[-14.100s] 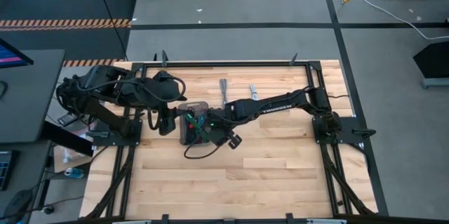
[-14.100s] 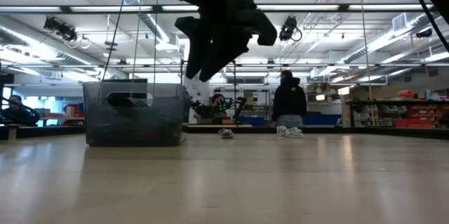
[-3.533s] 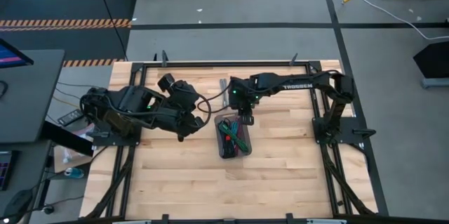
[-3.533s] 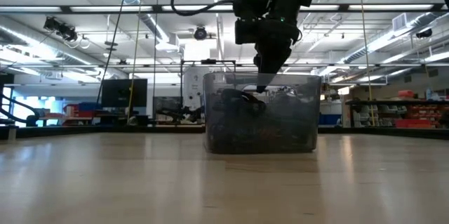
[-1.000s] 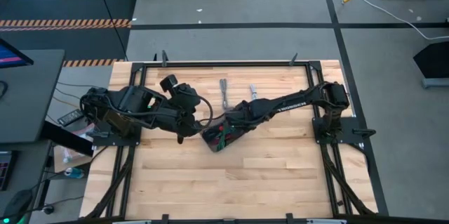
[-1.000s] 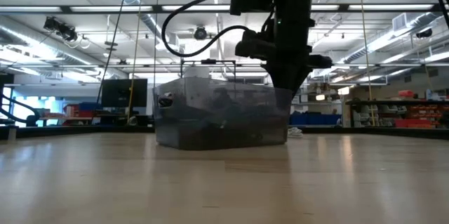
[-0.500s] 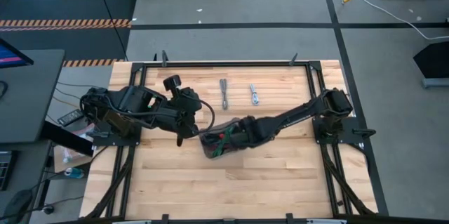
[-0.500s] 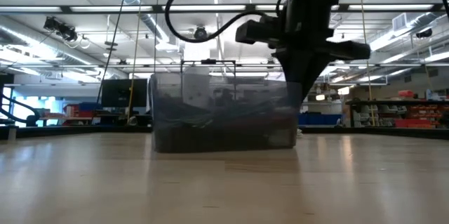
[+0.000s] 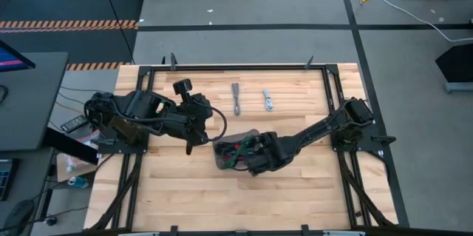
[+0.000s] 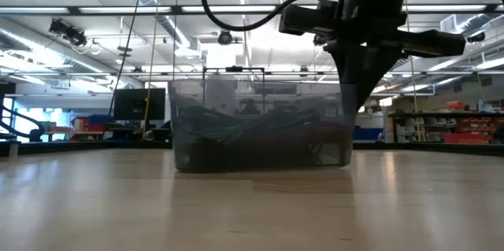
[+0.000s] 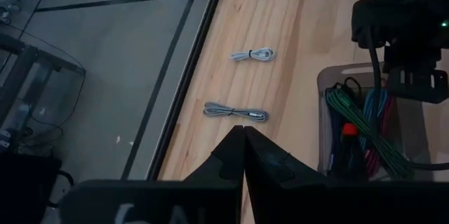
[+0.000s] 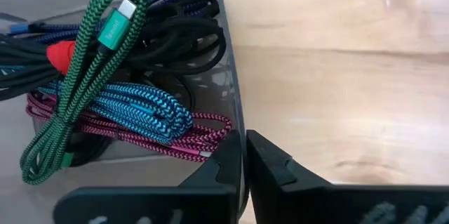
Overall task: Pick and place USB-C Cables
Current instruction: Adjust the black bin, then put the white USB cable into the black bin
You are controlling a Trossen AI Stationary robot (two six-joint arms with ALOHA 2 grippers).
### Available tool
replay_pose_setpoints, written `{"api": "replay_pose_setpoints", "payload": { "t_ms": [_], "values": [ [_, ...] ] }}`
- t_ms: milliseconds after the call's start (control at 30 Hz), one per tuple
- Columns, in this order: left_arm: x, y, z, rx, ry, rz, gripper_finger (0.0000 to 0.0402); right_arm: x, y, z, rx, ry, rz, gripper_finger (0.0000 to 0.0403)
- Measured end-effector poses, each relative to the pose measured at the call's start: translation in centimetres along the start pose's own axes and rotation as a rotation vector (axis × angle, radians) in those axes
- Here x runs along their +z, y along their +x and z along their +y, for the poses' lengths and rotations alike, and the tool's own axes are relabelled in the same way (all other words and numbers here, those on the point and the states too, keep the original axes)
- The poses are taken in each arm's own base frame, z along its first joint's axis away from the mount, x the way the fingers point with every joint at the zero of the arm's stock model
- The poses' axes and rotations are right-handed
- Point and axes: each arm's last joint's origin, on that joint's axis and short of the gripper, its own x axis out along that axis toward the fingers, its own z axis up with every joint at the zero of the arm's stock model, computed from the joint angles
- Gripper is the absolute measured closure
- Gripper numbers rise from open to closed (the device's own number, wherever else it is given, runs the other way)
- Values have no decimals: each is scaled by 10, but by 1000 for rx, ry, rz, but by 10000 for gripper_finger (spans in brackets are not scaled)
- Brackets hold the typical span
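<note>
A grey see-through tray [image 9: 230, 152] stands on the wooden table and holds several bundled USB-C cables: green [image 12: 84, 76], teal [image 12: 140, 112], magenta [image 12: 189, 140] and black [image 12: 168, 41], one with a red tie. Two grey cables [image 9: 236, 99] [image 9: 267, 99] lie on the bare table at the far side. My right gripper [image 12: 243, 143] is shut on the tray's wall at its right end [image 10: 346, 117]. My left gripper [image 11: 243, 133] hangs shut and holds nothing, above the table just left of the tray [image 11: 330, 112]. My right gripper pinches the tray's thin end wall [image 12: 237, 115] at its rim, one finger inside the tray and one outside. The fingers come from above, pointing steeply down. The tray stands level with its bottom on the table.
The table's black frame rails [image 9: 229, 66] run along its edges. Bare wood lies in front of the tray toward the near edge [image 9: 244, 199]. The left arm [image 9: 148, 114] reaches in from the left, close to the tray's left end.
My right gripper has swung toward the table's near edge while rolling its wrist, keeping hold of the tray's wall. The tray has slid along the table toward the near side and turned about, from a slanted lie to its long side running left to right.
</note>
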Motion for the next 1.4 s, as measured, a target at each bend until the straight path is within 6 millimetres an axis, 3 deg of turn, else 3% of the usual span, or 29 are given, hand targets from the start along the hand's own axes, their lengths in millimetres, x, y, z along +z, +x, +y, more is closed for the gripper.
{"api": "replay_pose_setpoints", "payload": {
  "t_ms": [367,967,1200,1400],
  "values": [
    [0,0,0,0,0,0,388,8,-16,-3,36,-49,-57,361],
    [0,0,0,0,-9,0,388,16,-14,-1,21,-169,-23,345],
    [0,0,0,0,-27,0,388,39,-32,-1,73,-237,-83,345],
    [0,0,0,0,-28,0,388,79,-52,-12,23,-288,-187,345]
  ]
}}
